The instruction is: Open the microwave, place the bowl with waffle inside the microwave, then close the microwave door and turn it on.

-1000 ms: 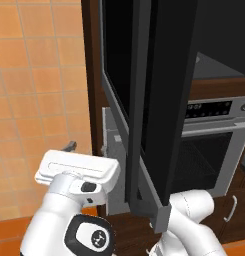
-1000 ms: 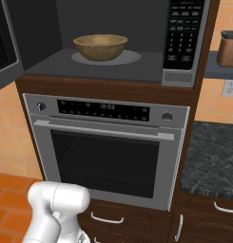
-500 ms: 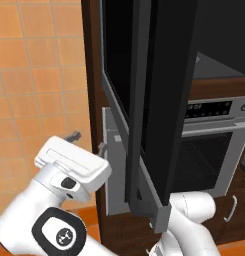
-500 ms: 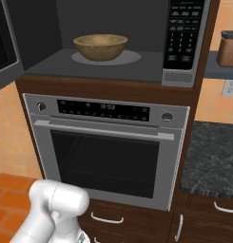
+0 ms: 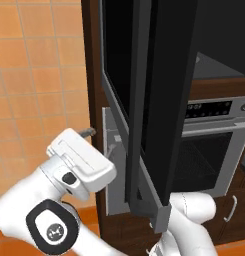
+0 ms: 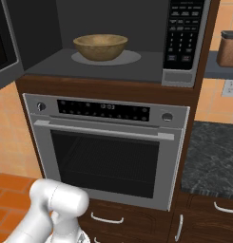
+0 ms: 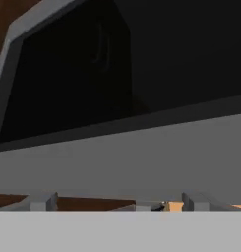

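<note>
The microwave door (image 5: 164, 100) is seen swung wide open, its glossy black glass standing edge-on in the left base view, with the thick grey bottom strip jutting out low over the arm. Inside the microwave (image 6: 118, 42), the tan-brown bowl (image 6: 100, 46) is set upright on the pale round turntable plate (image 6: 130, 58), roughly at the middle of the dark cavity; what lies in the bowl cannot be made out from this angle. The keypad panel (image 6: 183, 33) is found at the right of the cavity. Directly below, the grey oven (image 6: 108, 152) is seen shut, with its display strip and dark window. Out to the left of the open door, the gripper (image 5: 96, 141) is held beside the door's outer face, near the tiled wall (image 5: 39, 75), and in the left base view the small dark fingers (image 5: 87, 132) are seen poking out past the white hand. In the hand view, the door's black glass and grey lower strip are looked at from close up, with two grey fingertips (image 7: 42, 201) set apart and nothing between them: the claw is released. A brown canister (image 6: 228, 48) is spotted on the shelf above the counter at far right.
</note>
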Available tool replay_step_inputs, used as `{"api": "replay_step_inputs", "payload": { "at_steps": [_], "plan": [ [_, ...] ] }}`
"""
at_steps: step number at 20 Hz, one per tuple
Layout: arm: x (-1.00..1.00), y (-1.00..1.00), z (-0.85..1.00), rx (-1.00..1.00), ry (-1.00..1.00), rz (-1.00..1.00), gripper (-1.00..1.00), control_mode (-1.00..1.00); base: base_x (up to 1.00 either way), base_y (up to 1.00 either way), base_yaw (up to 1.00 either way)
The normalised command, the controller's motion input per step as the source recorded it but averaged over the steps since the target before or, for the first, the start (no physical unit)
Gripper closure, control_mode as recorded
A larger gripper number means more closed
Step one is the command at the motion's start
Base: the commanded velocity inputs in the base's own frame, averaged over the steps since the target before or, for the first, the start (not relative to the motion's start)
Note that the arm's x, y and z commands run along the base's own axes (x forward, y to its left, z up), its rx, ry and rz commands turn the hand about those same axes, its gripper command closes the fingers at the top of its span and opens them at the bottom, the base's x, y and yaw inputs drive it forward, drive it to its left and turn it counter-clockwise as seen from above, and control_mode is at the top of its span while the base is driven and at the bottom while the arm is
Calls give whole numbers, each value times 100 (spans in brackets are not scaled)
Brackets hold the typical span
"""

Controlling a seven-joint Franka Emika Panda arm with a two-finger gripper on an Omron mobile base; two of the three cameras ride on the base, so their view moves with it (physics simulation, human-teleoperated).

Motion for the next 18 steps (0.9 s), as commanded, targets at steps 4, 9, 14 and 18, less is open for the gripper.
{"api": "replay_step_inputs", "payload": {
  "at_steps": [4, 9, 14, 18],
  "plan": [
    [-15, -68, 0, 0, -9, -4, -100, -100, 0, 0, 0],
    [-4, -69, 1, 0, -4, -4, -100, -100, 0, 0, 0],
    [-1, -72, 11, 0, 0, 0, -100, -100, 0, 0, 0],
    [0, -69, 16, 0, 0, 1, -100, -100, 0, 0, 0]
  ]
}}
